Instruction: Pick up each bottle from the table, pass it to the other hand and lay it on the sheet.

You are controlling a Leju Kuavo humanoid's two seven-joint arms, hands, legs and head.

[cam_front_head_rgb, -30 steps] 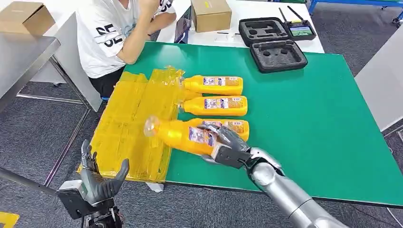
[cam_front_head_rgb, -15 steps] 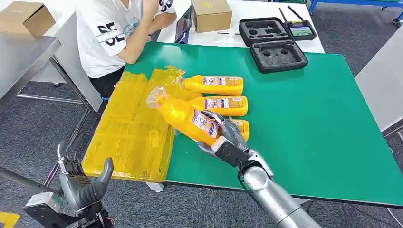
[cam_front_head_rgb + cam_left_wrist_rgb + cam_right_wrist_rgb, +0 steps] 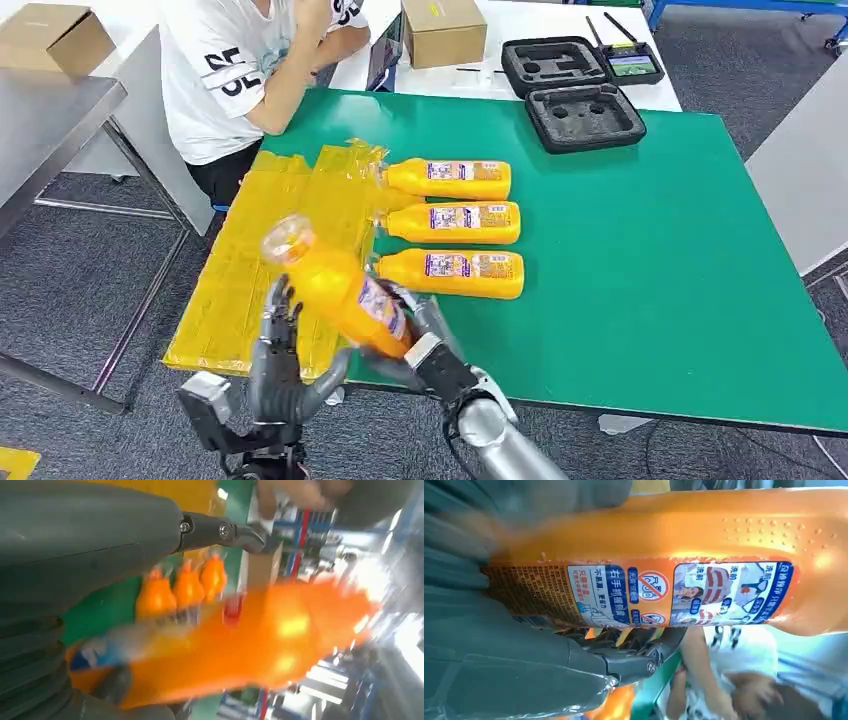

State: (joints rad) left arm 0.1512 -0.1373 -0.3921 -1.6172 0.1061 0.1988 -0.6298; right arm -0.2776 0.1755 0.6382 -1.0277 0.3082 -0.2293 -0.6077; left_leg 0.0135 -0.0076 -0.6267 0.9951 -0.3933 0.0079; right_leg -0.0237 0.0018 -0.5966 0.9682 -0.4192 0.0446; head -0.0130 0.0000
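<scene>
Since the earlier frames, the held bottle (image 3: 340,290) has been carried from above the lying bottles toward the lower left of the frame, and the left hand (image 3: 275,375) has been raised beside it.

At the left, the yellow sheet (image 3: 250,270) is spread over the near corner of the green bench (image 3: 650,250). At lower centre, the bottle is held tilted above the sheet's edge, cap pointing up-left. Three more bottles (image 3: 450,225) lie in a row on the bench just right of the sheet. A seated person (image 3: 240,70) is seen at the upper left.

A drop is judged the main risk: if the right hand (image 3: 425,345) lets go before the left has closed, the smooth bottle could slip off the bench edge.

The left hand's fingers (image 3: 280,315) are spread beside the bottle; whether they touch it cannot be told. The right hand's fingers are wrapped around the bottle's labelled lower body.
</scene>
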